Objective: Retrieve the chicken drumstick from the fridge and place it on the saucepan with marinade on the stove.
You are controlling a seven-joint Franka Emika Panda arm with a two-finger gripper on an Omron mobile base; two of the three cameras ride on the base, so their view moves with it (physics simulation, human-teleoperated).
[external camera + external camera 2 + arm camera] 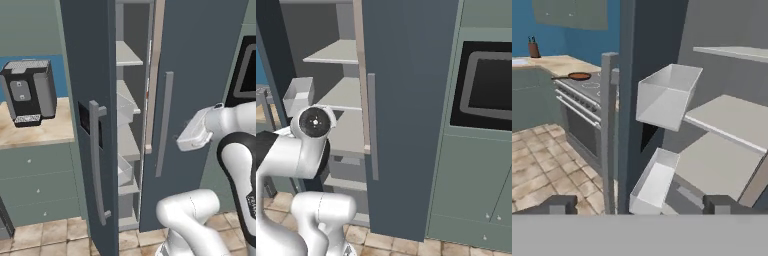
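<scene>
Fridge (200, 75) standing partly open, left door ajar, pale shelves (727, 117) and door bins (667, 95) bare as far as visible. Gripper (639, 205) spread wide, grasping nothing, facing the gap. Chicken drumstick not yet found. Saucepan (579, 76) waiting on stove (587, 87), far left. Better to swing the door wider first, then search shelves slowly, avoiding the bins.
</scene>
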